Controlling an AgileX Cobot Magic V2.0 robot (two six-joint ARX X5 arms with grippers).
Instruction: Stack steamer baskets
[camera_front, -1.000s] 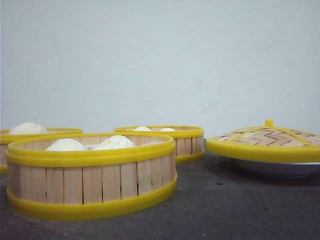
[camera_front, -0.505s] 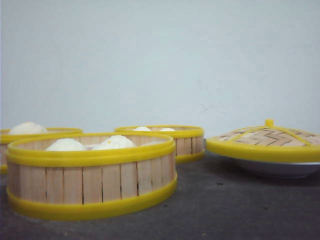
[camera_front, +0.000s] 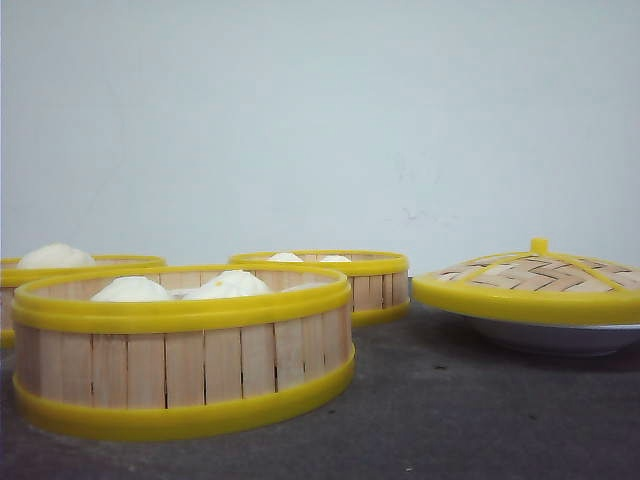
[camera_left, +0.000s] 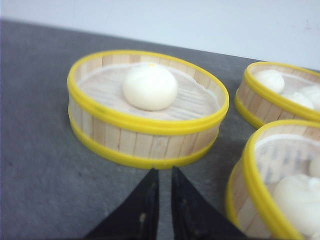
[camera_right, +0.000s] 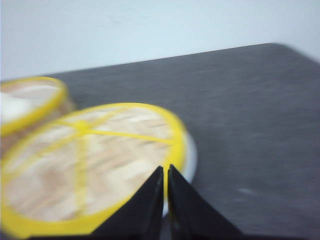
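Steamer baskets (camera_front: 185, 345) sit apart on the gray desk (camera_front: 450, 420), each holding white buns (camera_left: 149, 86); none is stacked. Beside them, a woven lid (camera_front: 530, 283) rests on a white plate (camera_front: 560, 336). Left gripper (camera_left: 164, 197) and right gripper (camera_right: 165, 192) hover with fingers nearly closed, gripping nothing.

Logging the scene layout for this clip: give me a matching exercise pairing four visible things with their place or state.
Things:
1. Woven lid
2. Nearest basket
3. Left gripper
4. Far-left basket

States:
A. Holds a single white bun
B. Rests on a white plate
C. Front left in the front view, several buns inside
D. Fingers nearly together, holding nothing

Pairs: 1-B, 2-C, 3-D, 4-A
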